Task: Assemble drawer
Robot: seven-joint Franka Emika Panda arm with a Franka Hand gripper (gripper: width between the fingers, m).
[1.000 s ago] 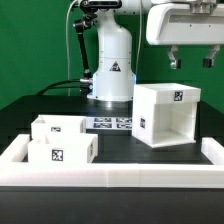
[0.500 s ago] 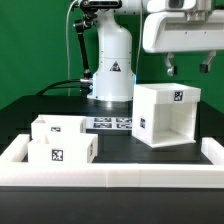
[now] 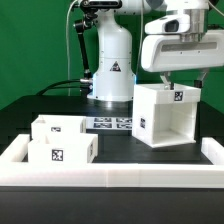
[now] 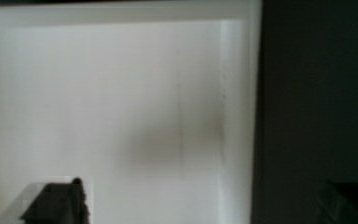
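Housing (image 3: 150, 108) at frame right looks light, rigid, slick; wide-open, empty pincer (image 3: 182, 84) just above should clamp a thin wall.

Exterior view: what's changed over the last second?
The gripper came down, open, to just above the housing; it grips nothing yet. The housing, the two trays and the marker board have not moved.

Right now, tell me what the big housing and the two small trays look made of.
Housing: probably rigid white plastic, matte; its flat walls show soft shading without glare. Front tray and rear tray: seemingly the same matte white plastic, with thin even walls.
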